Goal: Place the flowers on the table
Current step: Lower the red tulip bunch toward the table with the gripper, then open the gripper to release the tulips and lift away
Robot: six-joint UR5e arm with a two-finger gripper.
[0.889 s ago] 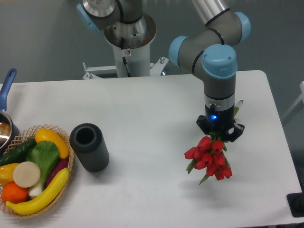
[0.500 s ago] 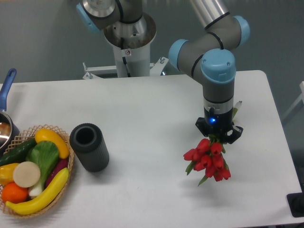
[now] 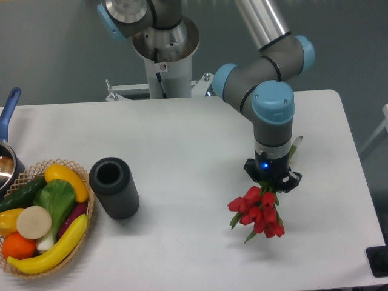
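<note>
Since the earlier frames your gripper (image 3: 272, 182) has drifted left and toward the near edge of the table (image 3: 182, 145), carrying the flowers (image 3: 257, 211) with it; the red heads now sit a little further left and nearer the camera than they did.

You have the jaws pinched on the stems just above the buds, with the red heads hanging below and one green stem tip poking out behind the wrist. The bunch looks held over the white top, right of centre; whether its lowest buds touch the surface you cannot tell from this view.

Treat the bunch as light, soft and floppy. The thin stems will likely bend and splay when released, and the buds could bruise or roll, so keep your hold on the stems, never the heads, and lower them gently before letting go.

You have bare white surface all around the bunch. The dark ribbed cylinder (image 3: 114, 187) and the wicker basket (image 3: 85, 239) of toy produce stand well apart to the left. Mind the near edge and the right edge, which are closest.
</note>
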